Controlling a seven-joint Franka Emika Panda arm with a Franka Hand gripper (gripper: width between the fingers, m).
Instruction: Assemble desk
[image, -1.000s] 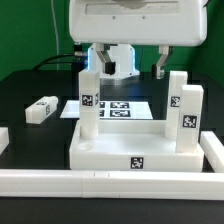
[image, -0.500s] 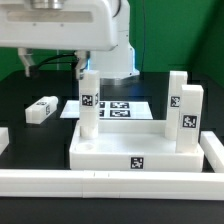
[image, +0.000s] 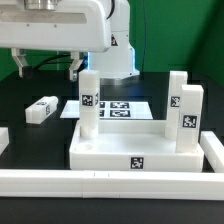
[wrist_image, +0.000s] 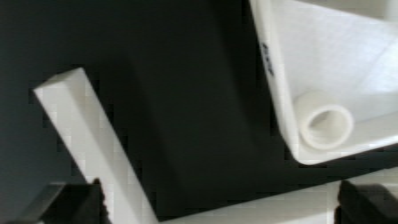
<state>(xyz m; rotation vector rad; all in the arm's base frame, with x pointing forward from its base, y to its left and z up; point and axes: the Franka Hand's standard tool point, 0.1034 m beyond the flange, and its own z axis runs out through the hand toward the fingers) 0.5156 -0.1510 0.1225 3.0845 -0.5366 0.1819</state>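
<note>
Exterior view: the tabletop (image: 135, 160) lies flat on the black table (image: 40, 135) with its hollow side up. Its long axis runs from the exterior view's left to its right, and 1 long side wall with 1 tag faces the camera. 3 legs stand upright in it, their long axes vertical: the left leg block (image: 89, 100) at the far left corner, and the far right leg block (image: 177, 92) and near right leg block (image: 190, 118) at the right end. The loose leg block (image: 42, 108) lies on its side on the table, well apart from the tabletop toward the exterior view's left, with its long axis slanting. The marker board (image: 125, 108) lies behind the tabletop, and a border rail (image: 100, 180) runs just in front of it, parallel to it. The gripper (image: 50, 66) hangs above the table's left part with its fingers spread wide and nothing held.

Wrist view: a corner of the tabletop (wrist_image: 338, 60) shows its raised rim and a round socket (wrist_image: 326, 122). A long white rail (wrist_image: 89, 140) lies apart from it, at a slant to its edge. The dark fingertips (wrist_image: 50, 205) of the gripper (wrist_image: 210, 208) stand far apart, clasping nothing.
</note>
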